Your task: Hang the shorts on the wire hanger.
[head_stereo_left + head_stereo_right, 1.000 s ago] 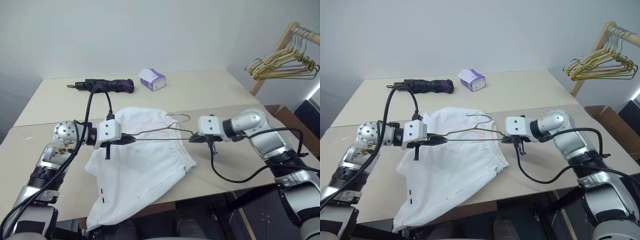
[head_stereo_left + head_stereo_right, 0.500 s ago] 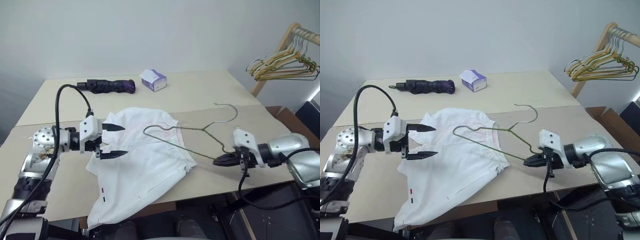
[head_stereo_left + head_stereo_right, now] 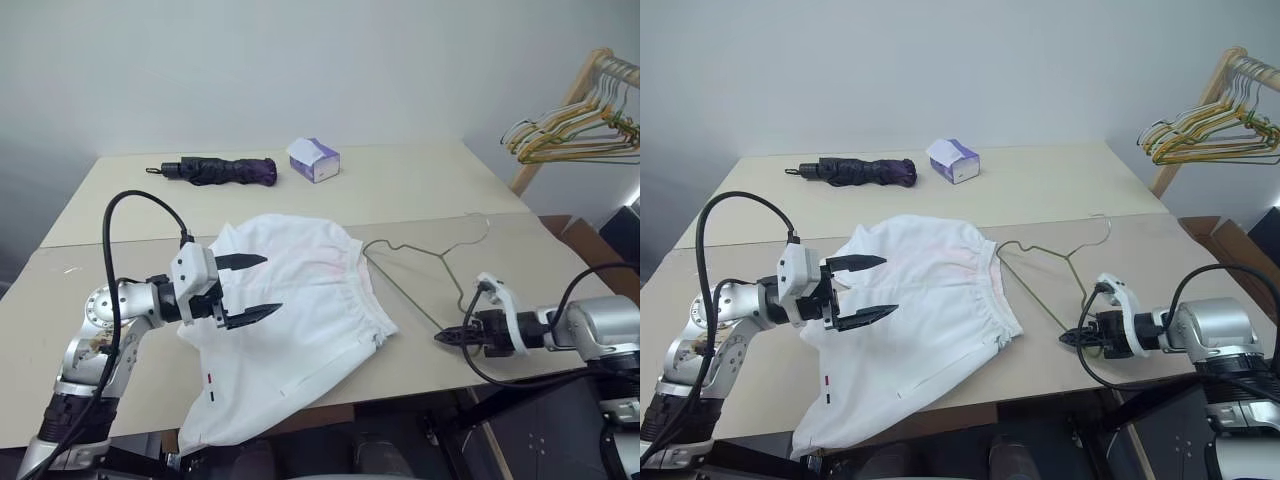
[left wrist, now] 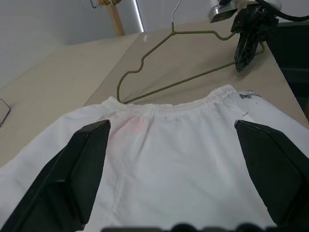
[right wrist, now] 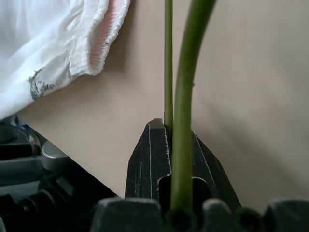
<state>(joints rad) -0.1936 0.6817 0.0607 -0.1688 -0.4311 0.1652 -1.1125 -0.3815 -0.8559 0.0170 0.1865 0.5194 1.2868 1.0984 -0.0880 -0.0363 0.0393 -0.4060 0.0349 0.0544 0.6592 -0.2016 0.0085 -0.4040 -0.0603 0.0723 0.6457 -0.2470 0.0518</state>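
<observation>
Wire hanger (image 3: pixel 425 275) now pulled clear of shorts (image 3: pixel 285 330), left jaws opened

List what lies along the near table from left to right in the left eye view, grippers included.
left gripper, jaws open → the shorts → the wire hanger → right gripper, jaws shut on the hanger's near corner.

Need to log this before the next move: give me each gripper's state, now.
Left gripper: open, empty, over the shorts.
Right gripper: shut on the wire hanger.
</observation>
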